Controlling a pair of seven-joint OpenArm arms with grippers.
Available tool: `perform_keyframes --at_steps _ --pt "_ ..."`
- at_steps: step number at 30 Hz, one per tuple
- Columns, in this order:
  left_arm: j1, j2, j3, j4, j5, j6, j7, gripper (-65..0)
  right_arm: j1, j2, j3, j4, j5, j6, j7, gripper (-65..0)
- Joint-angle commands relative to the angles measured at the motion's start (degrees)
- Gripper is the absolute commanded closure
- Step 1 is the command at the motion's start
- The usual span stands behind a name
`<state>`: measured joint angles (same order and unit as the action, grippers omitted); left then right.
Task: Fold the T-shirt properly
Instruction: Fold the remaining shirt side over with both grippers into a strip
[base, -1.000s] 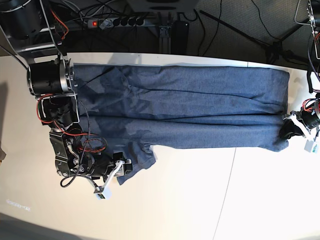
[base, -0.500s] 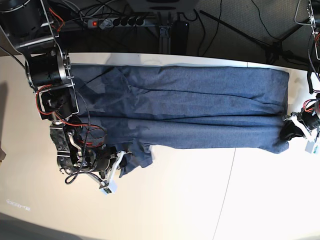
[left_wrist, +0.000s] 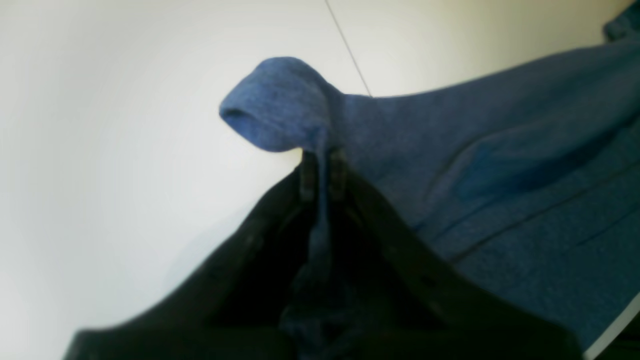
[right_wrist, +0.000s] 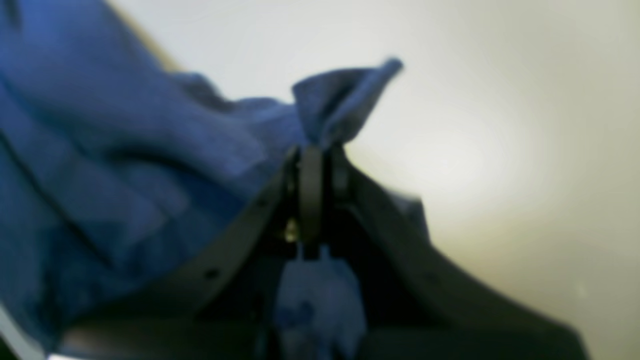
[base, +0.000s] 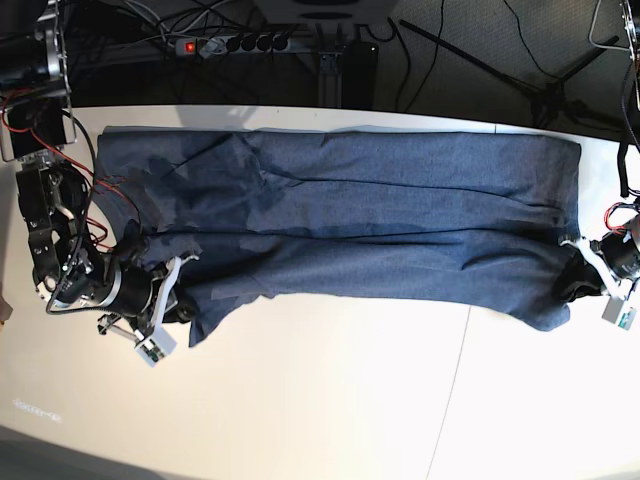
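Across the table (base: 330, 420), T-shirt (base: 380, 220) stretches lengthwise left to right.

— Can we read any text, label or number in these views?

— No, we cannot read any. The T-shirt (base: 380, 215) shows us only plain blue cloth, without letters. On the counter (base: 330, 400), near its left edge, we see a small faint mark, but it is too small and pale for reading. Both wrist views are blurred.
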<state>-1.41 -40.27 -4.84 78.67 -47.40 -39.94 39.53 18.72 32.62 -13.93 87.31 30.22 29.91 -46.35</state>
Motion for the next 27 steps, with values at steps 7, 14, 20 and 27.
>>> perform_keyframes --at_steps 7,14,20,27 --pt "1.5 -1.4 -0.5 1.6 -0.6 -0.1 0.2 0.0 -9.2 7.1 6.7 11.8 1.4 3.1 1.3 0.0" --pt "2.4 -1.8 -0.9 1.7 -2.5 -0.1 5.2 0.0 -18.2 8.8 16.0 17.4 4.2 3.1 1.3 0.0" --pt "7.8 -2.6 -7.8 6.3 -7.2 -0.1 8.8 0.0 -22.9 8.8 20.5 17.5 6.6 3.1 1.3 0.0" --pt "17.1 -2.6 -13.6 15.6 -8.7 -0.1 9.4 0.0 -25.6 8.2 21.5 17.6 7.3 3.1 1.3 0.0"
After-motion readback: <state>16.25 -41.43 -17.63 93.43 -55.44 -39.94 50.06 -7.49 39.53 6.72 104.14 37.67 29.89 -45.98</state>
